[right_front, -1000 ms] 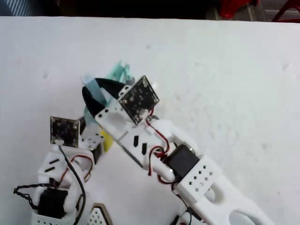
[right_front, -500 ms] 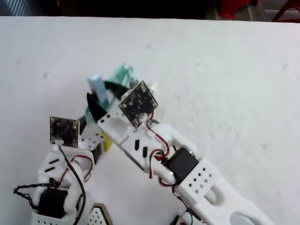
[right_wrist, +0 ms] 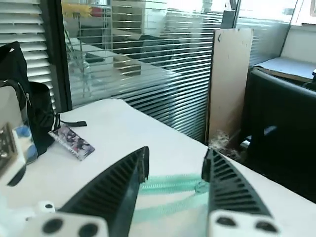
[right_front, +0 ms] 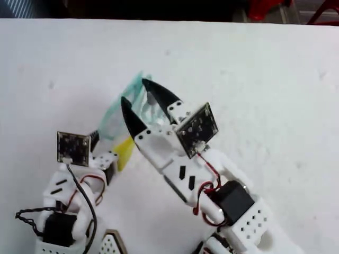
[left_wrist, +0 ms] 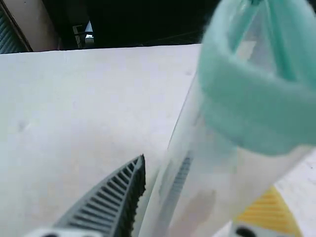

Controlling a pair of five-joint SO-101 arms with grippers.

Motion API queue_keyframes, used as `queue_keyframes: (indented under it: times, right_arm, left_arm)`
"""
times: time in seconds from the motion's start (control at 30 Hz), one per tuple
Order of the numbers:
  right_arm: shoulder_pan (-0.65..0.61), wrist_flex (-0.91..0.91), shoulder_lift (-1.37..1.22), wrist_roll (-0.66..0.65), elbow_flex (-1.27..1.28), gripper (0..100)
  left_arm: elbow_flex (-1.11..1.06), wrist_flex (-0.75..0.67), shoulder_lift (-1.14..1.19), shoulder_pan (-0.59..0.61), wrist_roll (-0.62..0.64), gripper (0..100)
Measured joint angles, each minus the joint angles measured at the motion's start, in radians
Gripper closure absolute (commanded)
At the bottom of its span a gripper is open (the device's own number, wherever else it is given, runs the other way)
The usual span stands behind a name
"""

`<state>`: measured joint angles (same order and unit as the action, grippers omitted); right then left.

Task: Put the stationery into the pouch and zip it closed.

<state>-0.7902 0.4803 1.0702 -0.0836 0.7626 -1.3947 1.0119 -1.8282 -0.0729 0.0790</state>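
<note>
A white table (right_front: 254, 79) fills the scene. Beyond its far edge, window blinds (right_front: 21, 8) show at the far left and a red frame (right_front: 267, 8) at the far right. In the right wrist view, a black bag (right_wrist: 24, 113) stands on the table with a small printed card (right_wrist: 71, 140) lying just beside it. Behind these are slatted blinds, a tan board (right_wrist: 229, 84) leaning upright, and black furniture (right_wrist: 281, 123).

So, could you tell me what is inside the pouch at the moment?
Through the clear wall of the pouch no item can be clearly made out.
</note>
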Motion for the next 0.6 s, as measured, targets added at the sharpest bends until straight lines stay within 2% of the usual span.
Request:
queue_keyframes:
  times: [0.13, 0.5, 0.6]
  right_arm:
    - [0.038, 0.054, 0.0, 0.0, -0.002, 83.9]
    - [0.081, 0.061, 0.0, 0.0, -0.002, 84.1]
    - [0.095, 0.061, 0.0, 0.0, -0.002, 94.6]
  left_arm:
    - [0.0, 0.0, 0.0, 0.002, 0.0, 71]
    - [0.0, 0.0, 0.0, 0.0, 0.0, 71]
    - [0.0, 0.0, 0.0, 0.0, 0.0, 71]
